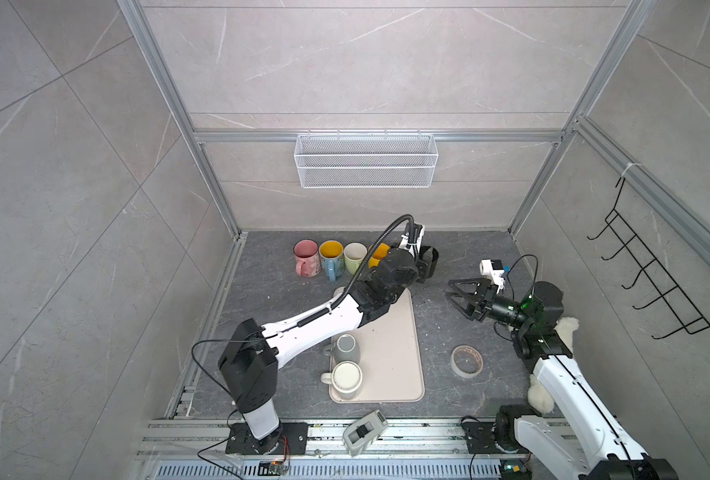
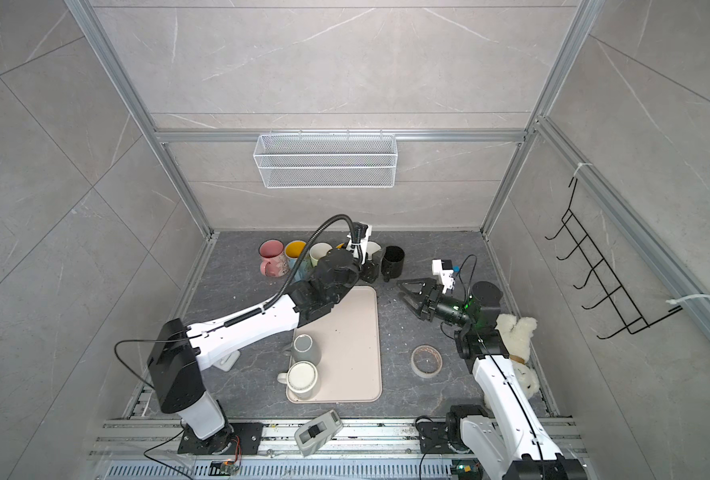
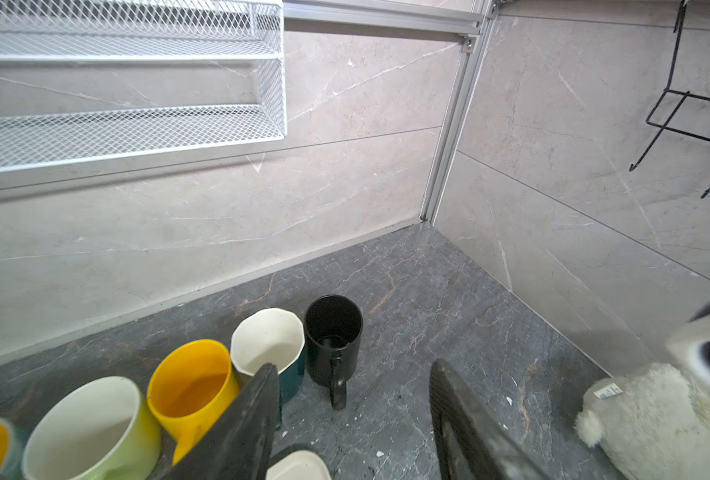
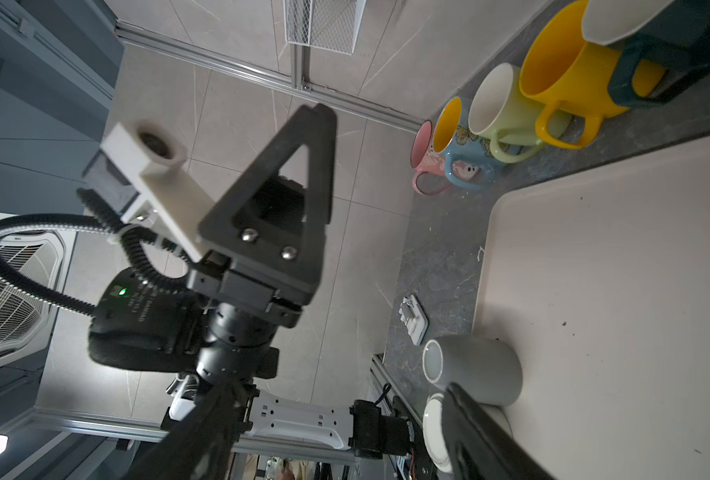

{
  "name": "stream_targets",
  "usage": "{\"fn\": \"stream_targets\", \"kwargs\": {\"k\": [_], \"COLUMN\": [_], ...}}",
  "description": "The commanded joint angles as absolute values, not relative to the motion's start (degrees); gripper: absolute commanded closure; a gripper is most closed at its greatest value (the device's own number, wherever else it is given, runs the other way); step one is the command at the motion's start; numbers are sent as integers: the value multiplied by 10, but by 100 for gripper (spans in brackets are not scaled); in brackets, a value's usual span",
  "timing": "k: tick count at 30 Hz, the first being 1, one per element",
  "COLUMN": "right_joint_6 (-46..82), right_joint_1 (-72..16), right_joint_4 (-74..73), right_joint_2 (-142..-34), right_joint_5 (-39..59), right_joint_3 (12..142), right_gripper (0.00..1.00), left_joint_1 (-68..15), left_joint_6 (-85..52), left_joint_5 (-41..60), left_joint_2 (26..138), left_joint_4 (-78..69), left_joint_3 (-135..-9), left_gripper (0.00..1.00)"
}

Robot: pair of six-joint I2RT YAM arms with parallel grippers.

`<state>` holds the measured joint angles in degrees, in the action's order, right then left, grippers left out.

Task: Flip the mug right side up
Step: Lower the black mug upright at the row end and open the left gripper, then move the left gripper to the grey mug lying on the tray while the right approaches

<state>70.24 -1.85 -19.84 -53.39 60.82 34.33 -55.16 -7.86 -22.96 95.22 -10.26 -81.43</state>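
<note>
The beige tray (image 1: 390,353) is carrying what is waiting for turning. The left gripper (image 3: 353,368) is hovering, fingers spread, just beside the upright black mug (image 3: 332,332); the right gripper (image 1: 449,289) is gaping, empty. The grey mug (image 1: 346,348) and white mug (image 1: 347,376) are standing bottom-up there.

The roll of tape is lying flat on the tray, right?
Not quite. The roll of tape is lying flat on the dark table, beside the tray, not on it. Both top views show this.
</note>
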Motion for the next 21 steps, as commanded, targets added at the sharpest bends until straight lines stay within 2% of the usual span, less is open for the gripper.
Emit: {"fn": "stream_targets", "kwargs": {"k": [1, 7, 11, 16, 21], "right_joint_6": [677, 671, 671, 666, 666], "right_joint_1": [-57, -141, -180, -221, -255], "right_joint_4": [-196, -224, -242, -257, -283], "right_joint_2": [-558, -628, -671, -713, -759], "right_joint_5": [579, 541, 525, 502, 485], "right_joint_3": [341, 352, 359, 363, 369], "right_gripper": [21, 21, 21, 21, 21], "left_joint_1": [-550, -550, -550, -546, -507], "left_joint_6": [-63, -105, -184, -330, -514], "left_joint_5": [-255, -331, -358, -357, -295], "left_joint_2": [892, 830, 801, 749, 692], "left_joint_4": [-34, 126, 255, 373, 450], "left_joint_3": [-791, -772, -766, -728, -682], "left_gripper": [40, 39, 40, 44, 44]}}
